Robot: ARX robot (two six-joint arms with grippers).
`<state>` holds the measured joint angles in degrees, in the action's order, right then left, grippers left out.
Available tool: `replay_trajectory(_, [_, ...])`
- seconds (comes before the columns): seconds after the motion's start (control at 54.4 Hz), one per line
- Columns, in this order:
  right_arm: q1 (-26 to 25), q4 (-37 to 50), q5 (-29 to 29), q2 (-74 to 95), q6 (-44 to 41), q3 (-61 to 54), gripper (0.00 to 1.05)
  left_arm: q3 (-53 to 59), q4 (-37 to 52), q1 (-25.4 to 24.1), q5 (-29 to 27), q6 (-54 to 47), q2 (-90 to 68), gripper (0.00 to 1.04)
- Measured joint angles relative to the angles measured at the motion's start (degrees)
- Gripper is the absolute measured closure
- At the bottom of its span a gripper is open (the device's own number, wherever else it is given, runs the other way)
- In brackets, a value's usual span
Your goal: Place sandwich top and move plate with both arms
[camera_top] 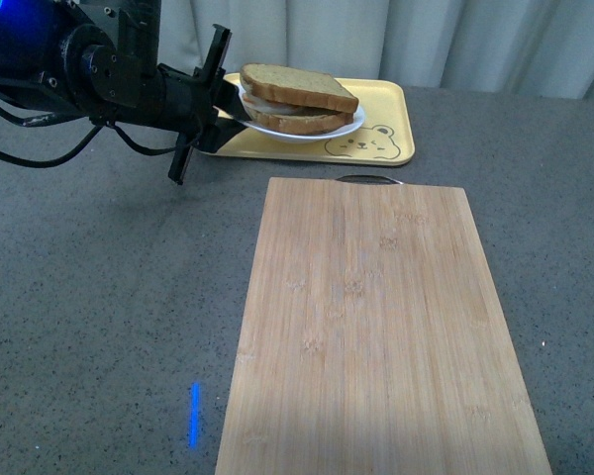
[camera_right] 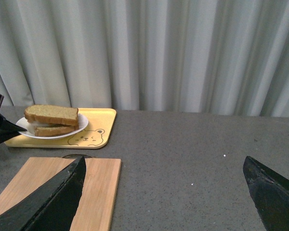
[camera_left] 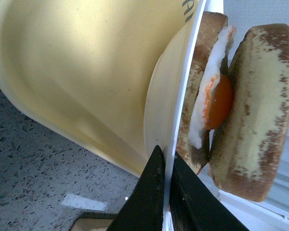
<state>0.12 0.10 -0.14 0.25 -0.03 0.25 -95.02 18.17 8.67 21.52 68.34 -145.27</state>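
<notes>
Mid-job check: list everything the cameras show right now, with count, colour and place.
sandwich top: 1, tan-brown, on the egg, top of the stack
fried egg: 1, white with orange yolk, between the two slices
bottom slice: 1, tan-brown, on the plate
plate: 1, white, over the tray
tray: 1, yellow with bear drawing, far side of the table
cutting board: 1, light wood, in front of the tray
light streak: 1, blue, on the table left of the board
table: 1, speckled grey
curtain: 1, pale grey, behind the table
left gripper: 1, black, shut on the plate's rim
right gripper: 1, black, open, empty
</notes>
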Motion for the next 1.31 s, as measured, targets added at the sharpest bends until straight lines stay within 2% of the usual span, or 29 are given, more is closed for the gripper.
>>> replay_trajectory(0.313, [0.02, 0.00, 0.00, 0.00, 0.00, 0.00, 0.09, 3.83, 0.46, -0.02, -0.42, -1.31, 1.60, 0.50])
replay_trajectory(0.57, [0.00, 0.00, 0.00, 0.00, 0.00, 0.00, 0.09, 19.50, 5.22, -0.92, -3.50, -3.91, 13.68, 0.07])
replay_trajectory(0.607, [0.00, 0.00, 0.00, 0.00, 0.00, 0.00, 0.09, 21.73, 5.86, -1.05, -3.69, -4.11, 15.43, 0.05])
replay_trajectory(0.644, [0.00, 0.00, 0.00, 0.00, 0.00, 0.00, 0.09, 23.56, 8.09, -0.94, -6.03, -6.58, 16.22, 0.07])
replay_trajectory(0.68, [0.02, 0.00, 0.02, 0.00, 0.00, 0.00, 0.09, 27.36, 19.15, -0.70, -14.19, -13.94, 16.57, 0.14])
replay_trajectory(0.699, [0.02, 0.00, 0.00, 0.00, 0.00, 0.00, 0.09, 28.33, 21.90, -0.70, -16.13, -15.06, 16.61, 0.16])
replay_trajectory(0.754, [0.02, 0.00, 0.00, 0.00, 0.00, 0.00, 0.09, 35.60, 37.77, -0.74, -24.96, -30.32, 17.40, 0.27])
replay_trajectory(0.809, [0.00, 0.00, 0.00, 0.00, 0.00, 0.00, 0.09, 42.91, 48.81, -1.16, -27.76, -42.58, 19.39, 0.37])
replay_trajectory(0.864, [0.00, 0.00, 0.02, 0.00, 0.00, 0.00, 0.09, 49.86, 55.89, -1.92, -27.76, -54.40, 23.85, 0.50])
replay_trajectory(0.956, [0.00, 0.00, 0.00, 0.00, 0.00, 0.00, 0.09, 58.97, 59.25, -3.02, -27.06, -63.54, 33.20, 0.71])
replay_trajectory(1.122, [0.00, 0.00, 0.00, 0.00, 0.00, 0.00, 0.09, 69.92, 59.60, -4.26, -25.79, -66.62, 41.07, 1.01])
replay_trajectory(1.305, [0.00, 0.00, 0.00, 0.00, 0.00, 0.00, 0.09, 79.41, 58.14, -5.51, -24.37, -67.34, 52.74, 1.01])
